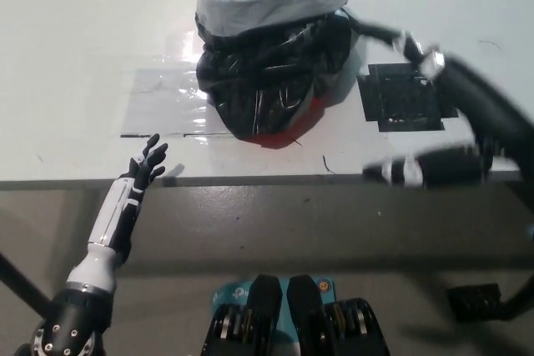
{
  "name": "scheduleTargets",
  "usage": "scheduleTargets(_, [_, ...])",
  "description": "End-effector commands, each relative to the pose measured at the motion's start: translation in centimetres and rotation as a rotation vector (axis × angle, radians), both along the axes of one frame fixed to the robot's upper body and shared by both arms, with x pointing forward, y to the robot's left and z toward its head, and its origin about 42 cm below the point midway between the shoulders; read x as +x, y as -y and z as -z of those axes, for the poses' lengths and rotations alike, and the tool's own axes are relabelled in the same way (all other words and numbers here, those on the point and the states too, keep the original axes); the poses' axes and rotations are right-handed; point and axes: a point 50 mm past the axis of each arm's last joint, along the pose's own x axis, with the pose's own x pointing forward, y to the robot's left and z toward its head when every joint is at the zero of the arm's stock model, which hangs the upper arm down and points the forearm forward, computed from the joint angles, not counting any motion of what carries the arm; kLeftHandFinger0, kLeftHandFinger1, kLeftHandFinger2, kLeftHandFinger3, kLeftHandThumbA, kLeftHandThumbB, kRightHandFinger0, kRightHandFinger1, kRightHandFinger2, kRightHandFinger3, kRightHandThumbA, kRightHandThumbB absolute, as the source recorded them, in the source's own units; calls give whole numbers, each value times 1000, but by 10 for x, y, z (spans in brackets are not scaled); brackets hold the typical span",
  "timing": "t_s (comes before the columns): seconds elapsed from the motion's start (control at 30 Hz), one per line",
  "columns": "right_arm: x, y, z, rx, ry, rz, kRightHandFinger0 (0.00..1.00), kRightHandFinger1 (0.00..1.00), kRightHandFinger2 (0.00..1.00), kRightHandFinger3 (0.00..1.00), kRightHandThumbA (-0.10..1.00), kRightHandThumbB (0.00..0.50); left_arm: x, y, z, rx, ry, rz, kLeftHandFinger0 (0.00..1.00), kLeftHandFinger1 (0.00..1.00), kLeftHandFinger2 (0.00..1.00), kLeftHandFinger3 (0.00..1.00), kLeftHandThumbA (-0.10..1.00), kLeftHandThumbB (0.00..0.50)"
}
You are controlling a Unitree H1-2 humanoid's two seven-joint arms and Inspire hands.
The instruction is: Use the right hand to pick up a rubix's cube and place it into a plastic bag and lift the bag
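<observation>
Head view: plastic bag [271,52] sits upper centre of the frame on the white table [75,56], grey rim folded open at the top, black crumpled body below. A red patch [294,127] shows at the bag's lower edge; can't tell if that's the rubix's cube, no cube is clearly visible anywhere.

Right hand [417,106] is at centre right, badly motion-blurred, spread from just beside the bag's right side down to the table's front edge. It is open, not clenched; nothing visibly in it.

Black square mat [400,93] lies right of the bag, partly under the blurred arm.

Left hand [143,168] is lower left, at the table's front edge, fingers splayed, holding nothing.

Clear film [163,102] lies flat left of the bag.
</observation>
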Motion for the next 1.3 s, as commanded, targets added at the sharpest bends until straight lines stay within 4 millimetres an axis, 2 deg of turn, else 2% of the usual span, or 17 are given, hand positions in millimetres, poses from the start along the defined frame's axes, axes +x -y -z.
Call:
scheduleTargets(0.0, [-36,24,45,337,289,253,1000,1000,1000,1000,1000,180,14,-6,-37,72,155,80,1000,1000,1000,1000,1000,108])
scheduleTargets(0.03, [-34,23,49,333,279,257,1000,1000,1000,1000,1000,180,14,-6,-37,72,154,83,1000,1000,1000,1000,1000,108])
scheduleTargets(0.07, [-30,23,57,329,264,269,1000,1000,1000,1000,1000,124,13,-6,-36,77,149,99,1000,1000,1000,1000,1000,154])
scheduleTargets(0.1, [-25,23,68,328,241,285,1000,1000,1000,1000,1000,178,12,-7,-34,78,140,122,1000,1000,1000,1000,1000,167])
scheduleTargets(0.13, [-18,22,81,335,203,299,1000,1000,1000,1000,1000,208,11,-6,-32,73,132,150,1000,1000,1000,1000,1000,210])
scheduleTargets(0.17, [-5,22,106,347,138,317,1000,1000,1000,1000,1000,232,8,-5,-28,64,125,194,1000,1000,1000,1000,1000,254])
scheduleTargets(0.27, [1,21,126,349,90,335,1000,1000,1000,1000,1000,247,1,-4,-21,52,107,220,1000,1000,1000,1000,1000,245])
scheduleTargets(0.33, [3,19,156,339,4,359,1000,1000,1000,1000,1000,259,-14,-5,-6,44,57,225,1000,1000,1000,1000,1000,275])
scheduleTargets(0.5, [-11,16,203,323,-114,390,1000,1000,1000,1000,1000,250,-44,-12,23,36,-5,213,1000,1000,1000,1000,1000,242])
scheduleTargets(0.57, [-19,17,217,320,-154,401,1000,1000,1000,1000,1000,250,-56,-12,34,30,-36,208,1000,1000,1000,1000,1000,249])
scheduleTargets(0.67, [-28,18,230,315,-191,408,1000,1000,1000,1000,1000,256,-68,-13,46,13,-68,208,1000,1000,1000,1000,1000,230])
scheduleTargets(0.83, [-40,14,250,298,-226,407,1000,1000,1000,1000,1000,231,-86,-17,60,12,-119,196,1000,1000,1000,1000,1000,245])
scheduleTargets(1.0, [-43,15,263,286,-255,423,1000,1000,1000,1000,1000,213,-92,-20,66,-2,-145,190,1000,1000,1000,1000,1000,253])
scheduleTargets(1.03, [-44,16,264,284,-261,424,1000,1000,1000,1000,1000,207,-94,-20,67,-2,-147,189,1000,1000,1000,1000,1000,239])
scheduleTargets(1.13, [-50,18,271,267,-283,434,1000,1000,1000,1000,1000,216,-100,-21,70,9,-154,180,1000,1000,1000,1000,1000,248])
scheduleTargets(1.23, [-44,20,272,268,-279,434,1000,1000,1000,1000,1000,195,-95,-21,68,2,-149,177,1000,1000,1000,1000,1000,247])
scheduleTargets(1.27, [-44,21,273,262,-278,432,1000,1000,1000,1000,1000,186,-95,-21,67,-7,-153,178,1000,1000,1000,1000,1000,269])
